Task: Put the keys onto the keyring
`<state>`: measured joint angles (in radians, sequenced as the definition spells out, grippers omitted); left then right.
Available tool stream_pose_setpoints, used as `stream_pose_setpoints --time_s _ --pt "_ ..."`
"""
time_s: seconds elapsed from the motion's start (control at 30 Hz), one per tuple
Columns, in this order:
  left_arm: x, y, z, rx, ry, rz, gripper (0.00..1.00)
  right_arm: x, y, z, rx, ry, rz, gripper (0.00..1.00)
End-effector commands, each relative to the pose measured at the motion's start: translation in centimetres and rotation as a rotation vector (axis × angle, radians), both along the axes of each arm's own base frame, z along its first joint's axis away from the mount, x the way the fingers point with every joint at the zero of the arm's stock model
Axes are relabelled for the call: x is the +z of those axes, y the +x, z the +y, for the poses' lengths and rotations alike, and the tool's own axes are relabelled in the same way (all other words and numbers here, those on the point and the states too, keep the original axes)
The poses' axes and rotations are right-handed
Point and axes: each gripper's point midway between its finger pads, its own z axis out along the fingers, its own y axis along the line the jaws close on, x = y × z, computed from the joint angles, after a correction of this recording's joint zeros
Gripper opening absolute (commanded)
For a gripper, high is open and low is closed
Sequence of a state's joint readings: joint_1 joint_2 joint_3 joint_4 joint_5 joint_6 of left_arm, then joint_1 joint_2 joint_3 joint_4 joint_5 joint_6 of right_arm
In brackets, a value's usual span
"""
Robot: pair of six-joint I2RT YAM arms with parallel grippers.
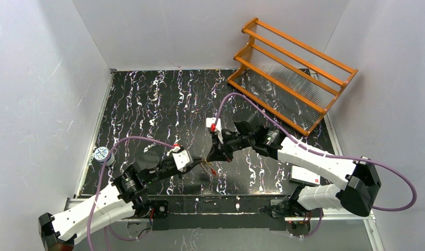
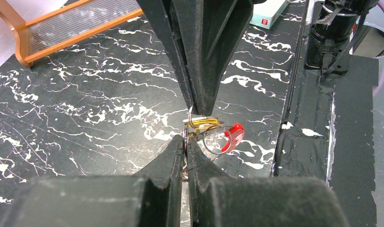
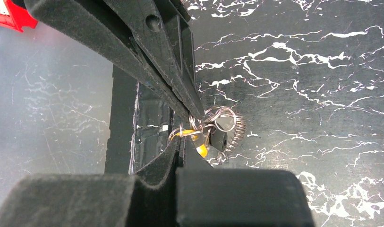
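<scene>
The table (image 1: 147, 104) is a hard black surface with busy white veining. A dropped part would likely bounce and be hard to pick out on it, and the work sits toward the near edge. The left gripper (image 2: 185, 144) has its jaws closed, pinching the wire bundle at the very tip, apparently the keyring (image 2: 209, 151). The right gripper (image 3: 180, 144) is also clamped shut, with the brass key (image 2: 204, 123) protruding from its tip; the grip is judged to be on that key. The two tips stand almost touching, with the bundle between them. Any pull apart or twist out of step would load thin wire, which may spring from one pinch or bend. The red section (image 2: 233, 137) of the loop hangs free to one side and could swing and foul a fingertip. The silvery key (image 3: 218, 140), with its dark head, hangs beside the brass one, apparently held by neither gripper. Whether either key is threaded cannot be told. Both grips are at the extreme tips, so the margin against slipping is judged small.
</scene>
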<state>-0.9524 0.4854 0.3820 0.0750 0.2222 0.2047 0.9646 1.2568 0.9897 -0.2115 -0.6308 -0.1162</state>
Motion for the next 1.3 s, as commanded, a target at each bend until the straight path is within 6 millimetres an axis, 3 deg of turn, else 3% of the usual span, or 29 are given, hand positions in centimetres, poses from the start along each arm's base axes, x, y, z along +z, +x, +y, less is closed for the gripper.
stream_pose_setpoints --time_s 0.0,1.27 --pt "1.1 -0.2 -0.5 -0.019 -0.043 -0.015 0.00 2.4 0.5 1.2 -0.003 0.056 -0.021 0.01" --pt "1.8 -0.6 -0.5 -0.019 -0.090 0.011 0.00 -1.5 3.4 -0.2 -0.223 -0.069 -0.038 0.01"
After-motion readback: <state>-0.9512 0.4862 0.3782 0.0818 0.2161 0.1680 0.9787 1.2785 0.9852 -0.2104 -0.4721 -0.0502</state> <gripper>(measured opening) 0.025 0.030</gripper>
